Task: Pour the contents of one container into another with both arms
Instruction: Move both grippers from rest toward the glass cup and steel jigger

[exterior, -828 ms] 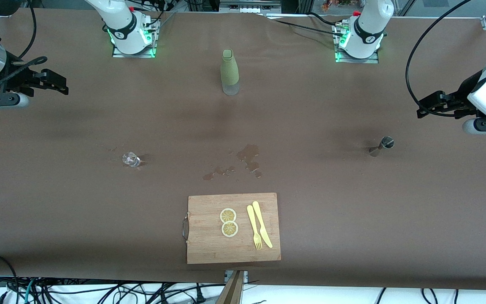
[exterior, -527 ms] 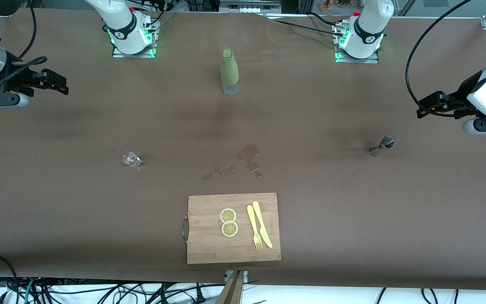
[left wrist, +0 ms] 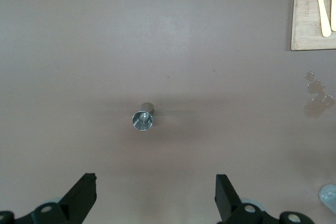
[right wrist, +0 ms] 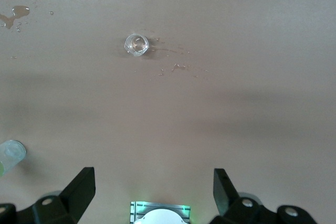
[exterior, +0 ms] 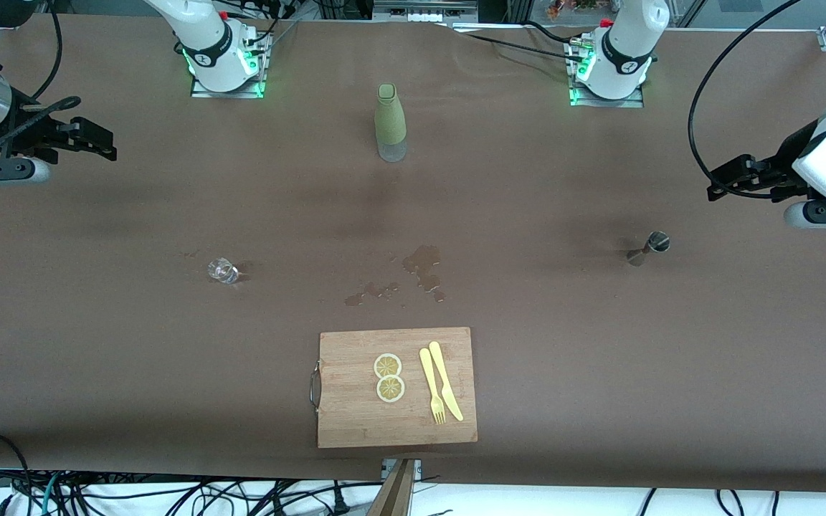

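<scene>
Zero readable labels anywhere. Left gripper (exterior: 715,188) mid-right edge, right gripper (exterior: 106,145) upper left, arms cropped, fingers spread, empty. Glass cup (exterior: 222,270) barely visible; jigger (exterior: 650,247) upright on bench (exterior: 599,358).

My wrist views are cutting off my own fingertips (left wrist: 84,195) at the picture's edge, and the bottle (right wrist: 10,153) and cutting board (left wrist: 310,14) are showing only partly.
</scene>
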Motion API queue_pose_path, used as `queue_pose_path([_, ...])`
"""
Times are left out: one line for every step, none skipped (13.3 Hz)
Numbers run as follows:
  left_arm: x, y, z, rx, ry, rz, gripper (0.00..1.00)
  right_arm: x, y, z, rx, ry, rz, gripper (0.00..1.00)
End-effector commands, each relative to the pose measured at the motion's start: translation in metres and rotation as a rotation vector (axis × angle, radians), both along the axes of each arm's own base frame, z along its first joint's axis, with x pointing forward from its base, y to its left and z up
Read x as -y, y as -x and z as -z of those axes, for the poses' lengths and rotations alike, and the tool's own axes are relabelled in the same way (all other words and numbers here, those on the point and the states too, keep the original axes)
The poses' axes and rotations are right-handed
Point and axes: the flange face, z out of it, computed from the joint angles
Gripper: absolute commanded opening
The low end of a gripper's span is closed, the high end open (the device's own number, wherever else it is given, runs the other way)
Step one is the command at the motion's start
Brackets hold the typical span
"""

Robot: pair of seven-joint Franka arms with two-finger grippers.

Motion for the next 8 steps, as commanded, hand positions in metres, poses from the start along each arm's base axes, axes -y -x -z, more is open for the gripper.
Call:
queue_pose_path([0.001, 0.001, -0.002, 0.011, 0.016, 0.0, 1.0, 0.001, -0.007, -0.005, 0.002, 0.002, -0.002, 1.0])
queue_pose_path([0.001, 0.001, -0.002, 0.011, 0.015, 0.0, 1.0, 0.002, -0.008, -0.002, -0.002, 0.003, 0.0, 1.0])
queue_pose_path([0.001, 0.001, -0.002, 0.011, 0.015, 0.0, 1.0, 0.002, -0.009, -0.002, -0.002, 0.002, -0.002, 1.0])
queue_pose_path([0.001, 0.001, -0.002, 0.01, 0.015, 0.0, 1.0, 0.002, -0.009, 0.0, -0.006, 0.003, 0.0, 1.0])
queue_pose_path([-0.002, 0.0, 0.0, 0.007, 0.014, -0.003, 1.0, 0.002, -0.011, 0.004, -0.013, 0.002, -0.006, 1.0])
queue_pose_path([-0.001, 0.0, 0.0, 0.007, 0.013, -0.001, 1.0, 0.003, -0.013, 0.009, -0.022, 0.001, -0.017, 1.0])
queue_pose_path([-0.001, 0.0, 0.0, 0.007, 0.013, 0.0, 1.0, 0.006, -0.014, 0.01, -0.024, 0.001, -0.011, 1.0])
queue_pose_path([-0.001, 0.0, 0.0, 0.007, 0.014, 0.0, 1.0, 0.009, -0.014, 0.011, -0.026, -0.001, -0.009, 1.0])
